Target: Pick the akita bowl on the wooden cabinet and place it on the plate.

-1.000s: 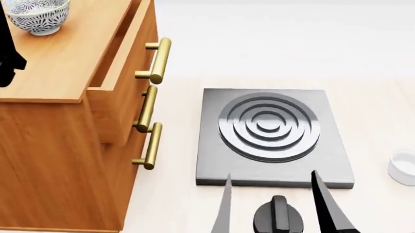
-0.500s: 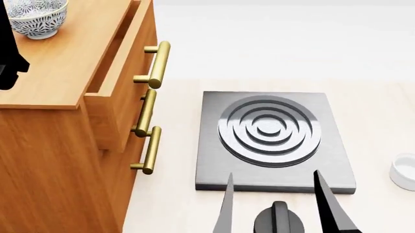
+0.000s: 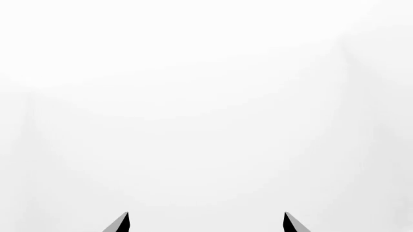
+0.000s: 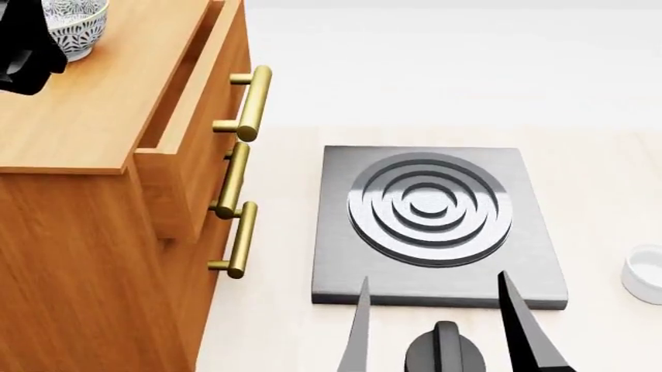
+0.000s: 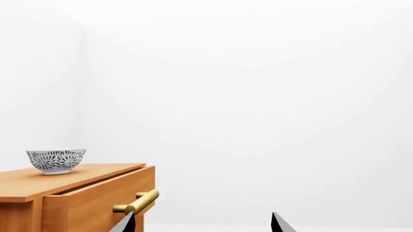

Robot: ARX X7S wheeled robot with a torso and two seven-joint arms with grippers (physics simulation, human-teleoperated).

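The akita bowl (image 4: 85, 27), white with a dense blue-grey pattern, stands at the far back of the wooden cabinet (image 4: 98, 124) top; it also shows in the right wrist view as the bowl (image 5: 56, 161) on the cabinet (image 5: 77, 188). The black body of my left arm (image 4: 23, 48) covers the bowl's left side. My left gripper (image 3: 206, 222) is open and faces only blank white. At about the height of the cabinet top, my right gripper (image 4: 435, 277) is open with nothing between its fingers; in its own view it (image 5: 201, 223) points at blank white, with the cabinet off to the left. The plate is out of view.
A grey square stove burner (image 4: 435, 221) lies right of the cabinet, with a black knob (image 4: 445, 353) in front of it. A small white cup (image 4: 643, 275) sits at the right edge. The cabinet's top drawer stands slightly pulled out, and brass handles (image 4: 248, 101) stick out.
The left arm's black body has risen and moved right, now covering the bowl's left side. The head view shifted slightly. The right gripper has hardly moved.
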